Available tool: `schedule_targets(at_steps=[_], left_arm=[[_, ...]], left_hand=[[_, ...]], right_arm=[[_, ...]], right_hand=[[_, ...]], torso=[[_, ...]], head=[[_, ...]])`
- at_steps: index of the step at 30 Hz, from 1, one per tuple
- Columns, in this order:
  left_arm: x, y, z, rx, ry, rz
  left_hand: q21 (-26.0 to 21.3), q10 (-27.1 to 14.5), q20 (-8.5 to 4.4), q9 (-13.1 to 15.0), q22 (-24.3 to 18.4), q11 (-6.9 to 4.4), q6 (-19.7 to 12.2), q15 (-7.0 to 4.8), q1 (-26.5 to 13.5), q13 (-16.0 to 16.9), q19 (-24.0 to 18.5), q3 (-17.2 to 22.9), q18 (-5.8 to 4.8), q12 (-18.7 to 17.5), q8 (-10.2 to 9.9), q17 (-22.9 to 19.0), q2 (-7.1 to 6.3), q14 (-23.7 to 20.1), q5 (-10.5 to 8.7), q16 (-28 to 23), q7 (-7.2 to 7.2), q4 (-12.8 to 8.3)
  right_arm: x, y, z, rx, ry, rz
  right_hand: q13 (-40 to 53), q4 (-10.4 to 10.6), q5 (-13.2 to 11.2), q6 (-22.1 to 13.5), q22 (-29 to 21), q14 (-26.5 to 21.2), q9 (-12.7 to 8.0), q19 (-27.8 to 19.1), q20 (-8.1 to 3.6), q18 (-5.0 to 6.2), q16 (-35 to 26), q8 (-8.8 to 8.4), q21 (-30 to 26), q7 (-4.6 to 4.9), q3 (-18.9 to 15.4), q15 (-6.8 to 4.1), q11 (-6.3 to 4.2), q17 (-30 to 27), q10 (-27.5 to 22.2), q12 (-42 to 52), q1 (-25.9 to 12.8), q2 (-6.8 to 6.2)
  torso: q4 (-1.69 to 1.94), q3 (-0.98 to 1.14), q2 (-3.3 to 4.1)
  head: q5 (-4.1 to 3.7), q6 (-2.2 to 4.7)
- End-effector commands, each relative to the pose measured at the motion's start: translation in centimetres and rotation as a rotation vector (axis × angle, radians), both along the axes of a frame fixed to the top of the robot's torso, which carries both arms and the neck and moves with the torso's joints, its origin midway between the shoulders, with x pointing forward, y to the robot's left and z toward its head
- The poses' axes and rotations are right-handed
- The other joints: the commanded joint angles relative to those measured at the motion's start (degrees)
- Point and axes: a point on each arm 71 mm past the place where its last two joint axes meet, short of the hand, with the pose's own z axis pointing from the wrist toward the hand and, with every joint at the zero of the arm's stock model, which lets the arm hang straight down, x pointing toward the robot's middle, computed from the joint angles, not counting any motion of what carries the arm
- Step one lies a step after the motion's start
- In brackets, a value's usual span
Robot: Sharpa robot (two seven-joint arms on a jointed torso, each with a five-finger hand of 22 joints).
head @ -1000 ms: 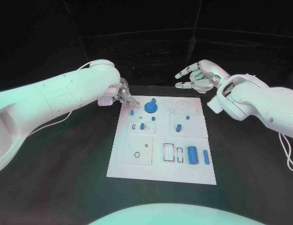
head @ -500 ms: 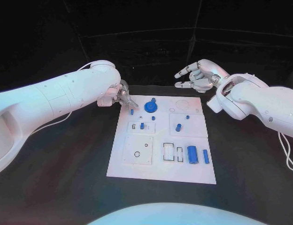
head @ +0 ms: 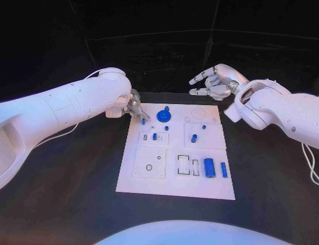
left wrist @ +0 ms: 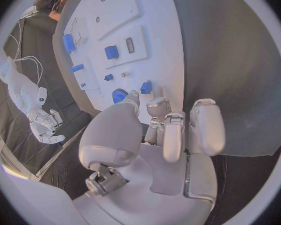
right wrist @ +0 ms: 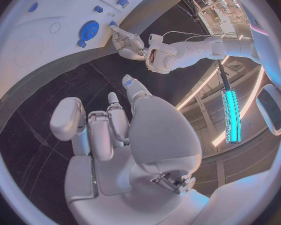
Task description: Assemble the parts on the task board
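Left hand (head: 135, 108) hovering at the task board's (head: 176, 184) far-left corner, fingertips just above a small blue part (head: 143, 121), right hand (head: 217, 82) hanging beyond the far edge, fingers loosely spread, holding nothing.

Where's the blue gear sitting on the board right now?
In the head view the blue gear stands near the task board's far edge, left of centre, just beside the left hand's fingertips.

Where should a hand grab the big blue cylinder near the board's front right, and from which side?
Pinch the big blue cylinder across its round sides at mid-length, coming straight down from above. It lies flat on the board, long axis running front to back, with a thin blue bar close on its right, so keep fingers narrow.
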Motion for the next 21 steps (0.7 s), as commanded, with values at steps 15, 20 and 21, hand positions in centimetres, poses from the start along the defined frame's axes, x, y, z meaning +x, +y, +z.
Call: schedule_targets(at_steps=[15,20,21], left_arm=[[0.0,-0.59,0.04,-0.033,-0.01,-0.038],[-0.07,-0.71,-0.02,-0.039,0.002,-0.051],[-0.08,-0.72,-0.03,-0.039,0.004,-0.053]], left_hand=[[0.4,0.4,-0.25,-0.2,0.3,-0.32,0.5,-0.45,5.2,-0.1,0.5,1.5,0.52,0.4,0.6,15.1,2.67,6.0,0.37,0.2,-0.21,-3.6],[0.4,0.3,-0.3,-0.3,0.4,-0.42,0.4,-0.51,7.2,-0.2,0.5,2.7,0.51,0.2,0.6,15.1,3.28,6.0,0.38,0.2,-0.31,-5.3],[0.4,0.3,-0.3,-0.3,0.4,-0.42,0.4,-0.51,7.2,-0.2,0.5,2.7,0.51,0.2,0.6,15.1,3.28,6.0,0.38,0.2,-0.31,-5.3]], right_arm=[[0.02,0.19,0.13,0.0,-0.005,0.013],[0.02,0.21,0.12,0.0,-0.004,0.013],[0.02,0.21,0.12,0.0,-0.004,0.013]], right_hand=[[0.0,0.1,0.4,0.0,-0.1,3.9,-0.1,-0.1,-0.08,0.54,-0.3,0.31,-0.3,0.03,-0.2,-0.35,-0.24,4.7,-0.2,-0.3,-0.1,0.32],[0.0,0.1,0.5,0.0,-0.1,3.9,-0.1,-0.1,-0.09,0.54,-0.2,0.33,-0.3,0.03,-0.2,-0.36,-0.24,4.8,-0.2,-0.2,0.0,0.37],[0.0,0.1,0.5,0.0,-0.1,3.9,-0.1,-0.1,-0.09,0.54,-0.2,0.33,-0.3,0.03,-0.2,-0.36,-0.24,4.8,-0.2,-0.2,0.0,0.37]], torso=[[-0.01,0.01,0.01],[0.01,0.03,-0.01],[0.02,0.02,-0.01]], head=[[-0.11,-0.29],[-0.11,-0.41],[-0.07,-0.42]])
